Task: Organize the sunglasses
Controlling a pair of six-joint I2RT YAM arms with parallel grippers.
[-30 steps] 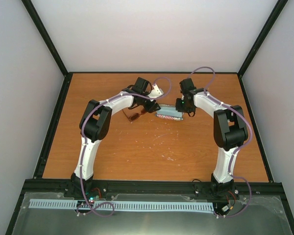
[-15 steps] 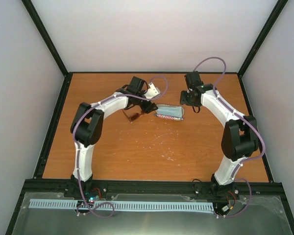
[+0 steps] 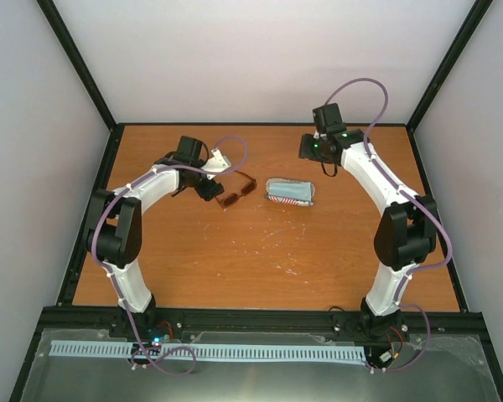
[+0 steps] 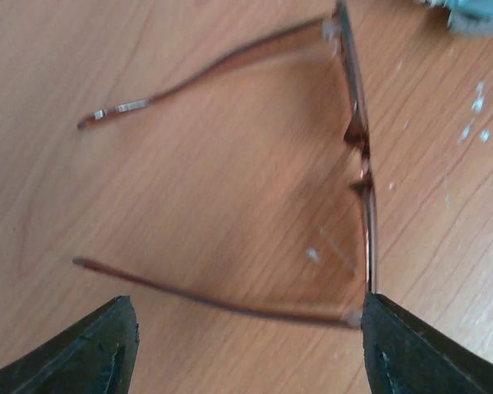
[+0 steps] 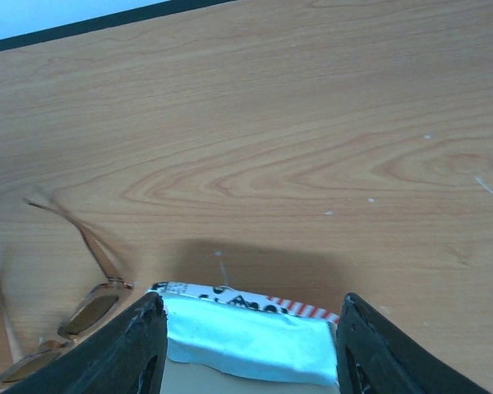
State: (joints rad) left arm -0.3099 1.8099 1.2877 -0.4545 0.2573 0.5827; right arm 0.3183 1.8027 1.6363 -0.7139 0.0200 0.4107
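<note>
Left wrist view shows thin reddish-brown tinted sunglasses [image 4: 357,135] unfolded toward the wooden table's [image 4: 189,189] far edge, left gripper [image 4: 246,305] and right gripper [image 5: 251,300] open and empty; folding their temples seems next.

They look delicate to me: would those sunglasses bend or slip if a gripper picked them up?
Probably light and fragile: the sunglasses have a thin frame. Their slim, unfolded temple arms would likely flex. Pushed, they'd probably slide on the smooth table, not roll.
</note>
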